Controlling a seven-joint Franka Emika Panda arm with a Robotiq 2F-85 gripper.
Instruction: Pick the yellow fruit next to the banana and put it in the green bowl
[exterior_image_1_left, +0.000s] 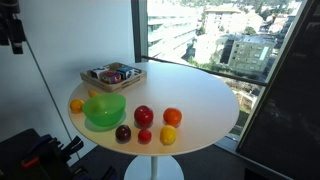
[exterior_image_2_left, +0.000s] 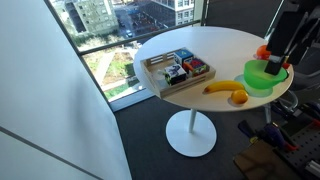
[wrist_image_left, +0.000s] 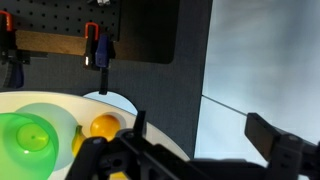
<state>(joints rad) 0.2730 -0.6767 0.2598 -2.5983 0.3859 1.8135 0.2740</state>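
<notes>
- Tool (wrist_image_left: 195, 125) spreads wide across the lower frame of the wrist view, gripping nothing.
- Bench (exterior_image_1_left: 200, 95): one, round, white.
- Green bowl (exterior_image_1_left: 104, 110): one, left of centre.
- Banana (exterior_image_2_left: 218, 88): one.
- Yellow fruit (exterior_image_2_left: 238, 97): two, one just beside the banana's right end, outside the bowl. Probably light, firm, smooth and apt to roll, so pinch it across its widest middle.

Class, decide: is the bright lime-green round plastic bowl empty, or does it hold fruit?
Empty: the wrist view shows only bare green inside the lime-green bowl, and the small round orange-yellow fruit lies beside it.
</notes>
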